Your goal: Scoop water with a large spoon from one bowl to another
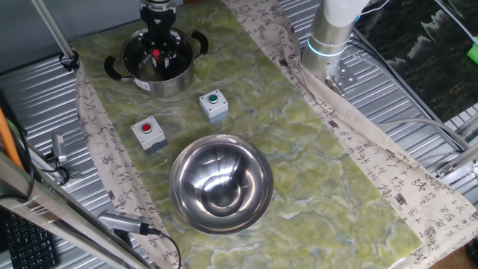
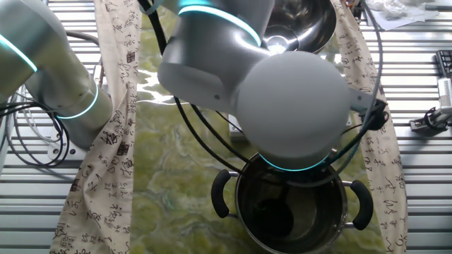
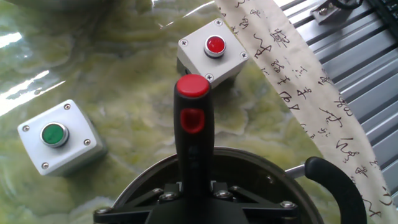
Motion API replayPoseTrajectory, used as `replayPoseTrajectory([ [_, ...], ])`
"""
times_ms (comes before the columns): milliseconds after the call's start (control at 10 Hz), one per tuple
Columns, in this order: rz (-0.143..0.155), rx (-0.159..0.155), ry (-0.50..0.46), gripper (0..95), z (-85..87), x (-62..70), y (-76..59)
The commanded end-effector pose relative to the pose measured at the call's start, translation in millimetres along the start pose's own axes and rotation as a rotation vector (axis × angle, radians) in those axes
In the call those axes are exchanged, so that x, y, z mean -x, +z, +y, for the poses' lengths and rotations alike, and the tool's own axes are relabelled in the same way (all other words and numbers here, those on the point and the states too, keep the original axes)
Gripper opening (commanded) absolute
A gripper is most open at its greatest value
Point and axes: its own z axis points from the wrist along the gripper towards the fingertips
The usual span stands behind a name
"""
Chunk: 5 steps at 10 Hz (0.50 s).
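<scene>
My gripper (image 1: 157, 45) hangs over the small steel pot (image 1: 181, 77) with black loop handles at the table's far end, shut on the large spoon (image 1: 156, 54). In the hand view the spoon's black handle with its red end (image 3: 193, 118) sticks out from between my gripper (image 3: 193, 190) jaws, above the pot's rim (image 3: 140, 183). The spoon's bowl end is hidden. The wide shiny bowl (image 1: 220, 185) stands nearer the front, apart from the pot. The arm covers much of the pot (image 2: 325, 219) in the other fixed view, and the wide bowl (image 2: 304, 25) shows behind it. No water can be made out.
A grey box with a red button (image 1: 149, 132) and one with a green button (image 1: 213, 104) sit between pot and wide bowl. Both show in the hand view (image 3: 214, 53), (image 3: 56, 137). Printed cloth strips (image 1: 351, 134) edge the green mat. The arm's base (image 1: 328, 41) stands at the right.
</scene>
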Motion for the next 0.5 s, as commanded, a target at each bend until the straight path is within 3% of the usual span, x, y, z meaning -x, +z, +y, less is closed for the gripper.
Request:
replayPoseTrajectory([
  [100,-0.005,0.001,0.002,0.0,0.4,-0.9,1.4],
  [400,0.006,-0.004,-0.001,0.0,4.7,-4.1,4.2],
  [500,0.026,-0.012,-0.002,0.0,7.5,-6.9,6.3],
])
